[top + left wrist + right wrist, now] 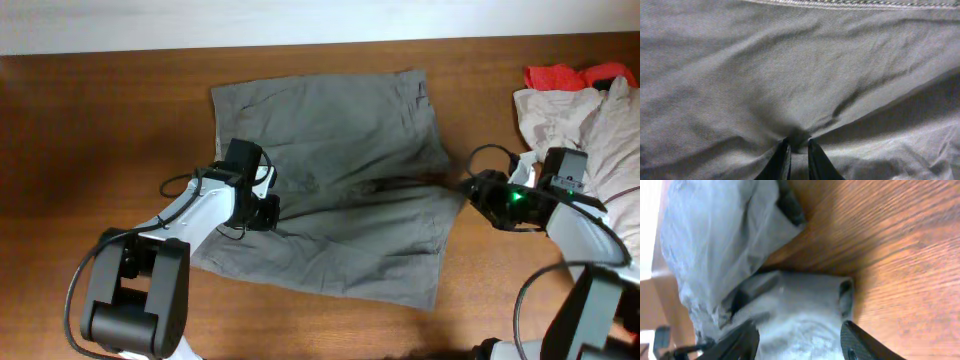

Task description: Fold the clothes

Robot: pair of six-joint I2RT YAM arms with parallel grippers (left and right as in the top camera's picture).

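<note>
The clothes, grey-olive shorts (340,150), lie spread on the wooden table (100,120) with a crease running across their middle. My left gripper (268,212) rests on their left side. In the left wrist view its fingers (798,142) stand close together with a small gap between them. My right gripper (472,190) is at the shorts' right edge, where the crease ends. In the right wrist view its jaws (799,327) stand wide apart over the grey fabric (715,240), which lies loose between them.
A pale beige garment (580,120) is heaped at the right edge of the table, with a red cloth (560,75) behind it, close to my right arm. Bare wood (890,255) shows beside the shorts. The table's far edge runs along the top of the overhead view.
</note>
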